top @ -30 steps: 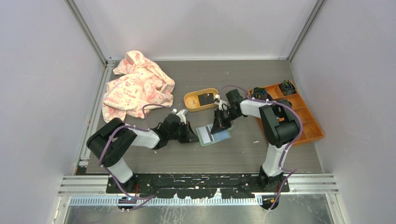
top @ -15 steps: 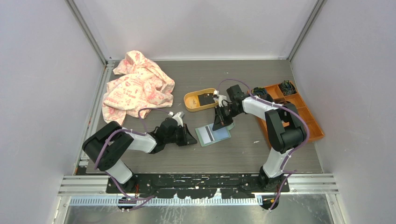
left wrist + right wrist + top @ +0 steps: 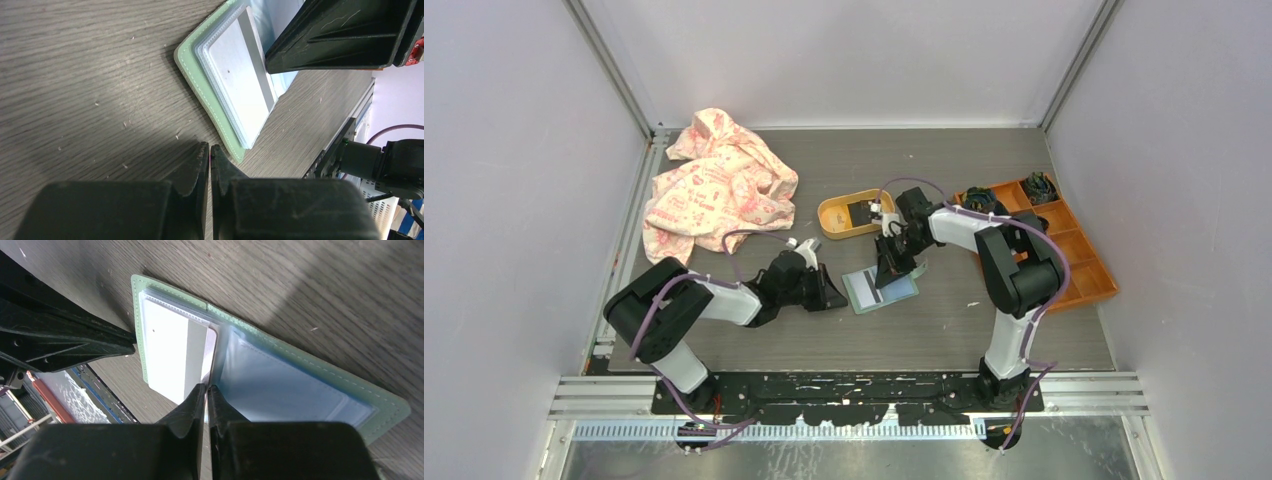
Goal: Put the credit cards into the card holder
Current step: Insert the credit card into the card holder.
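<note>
With the card holder (image 3: 300,385) open on the desk (image 3: 944,330) and a white card (image 3: 170,352) partway into a pocket, the right pincer (image 3: 206,390), tips together at the card's edge, should push slowly while the left pincer (image 3: 210,150), likewise together, braces the holder.

The sage-green card holder (image 3: 310,390) lies open flat, a white credit card (image 3: 167,352) in its pocket.

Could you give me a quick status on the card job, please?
Left gripper shut, empty, beside the card holder. Right gripper shut, tips at the white card in the holder's slot. One black card in the yellow tray. Nothing blocking.
</note>
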Controlling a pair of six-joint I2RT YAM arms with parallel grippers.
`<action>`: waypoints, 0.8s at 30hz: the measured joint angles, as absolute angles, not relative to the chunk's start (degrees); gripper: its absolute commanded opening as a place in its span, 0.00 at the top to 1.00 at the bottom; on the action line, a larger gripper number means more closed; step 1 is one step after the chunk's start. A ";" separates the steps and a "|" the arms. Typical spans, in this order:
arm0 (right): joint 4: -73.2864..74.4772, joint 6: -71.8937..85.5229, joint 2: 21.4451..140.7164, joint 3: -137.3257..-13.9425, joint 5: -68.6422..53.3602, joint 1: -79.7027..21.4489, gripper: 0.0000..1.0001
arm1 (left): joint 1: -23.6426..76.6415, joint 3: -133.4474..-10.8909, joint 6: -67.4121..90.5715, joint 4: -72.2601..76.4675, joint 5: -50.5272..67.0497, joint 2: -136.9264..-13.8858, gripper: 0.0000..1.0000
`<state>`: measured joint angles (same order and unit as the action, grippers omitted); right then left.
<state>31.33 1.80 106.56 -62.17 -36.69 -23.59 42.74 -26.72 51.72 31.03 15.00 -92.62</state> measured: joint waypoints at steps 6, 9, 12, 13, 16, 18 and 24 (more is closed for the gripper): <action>31.68 1.58 107.02 -63.22 -37.41 -24.01 0.84 | 42.74 -27.59 51.92 31.20 15.55 -93.62 0.94; 32.01 1.13 106.91 -63.51 -38.02 -23.99 0.82 | 42.74 -27.59 51.92 31.20 15.55 -93.62 0.93; 33.45 -0.62 105.65 -63.68 -38.28 -23.53 0.81 | 42.74 -27.51 51.77 30.65 15.44 -93.08 0.93; 34.30 -1.48 104.64 -63.88 -38.37 -23.31 0.80 | 42.74 -27.38 51.59 30.00 15.31 -92.51 0.93; 36.07 -3.90 100.29 -64.47 -38.26 -22.39 0.77 | 42.74 -26.35 50.41 26.50 14.28 -88.84 0.92; 36.62 -5.89 95.22 -64.51 -37.30 -21.19 0.72 | 42.74 -25.89 49.15 23.03 13.61 -84.29 0.90; 36.36 -12.56 78.78 -64.60 -30.85 -16.86 0.04 | 42.22 -26.35 44.01 13.63 11.35 -69.43 0.58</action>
<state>36.36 -12.56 78.78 -64.60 -30.85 -16.86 42.22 -26.35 44.01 13.63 11.35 -69.43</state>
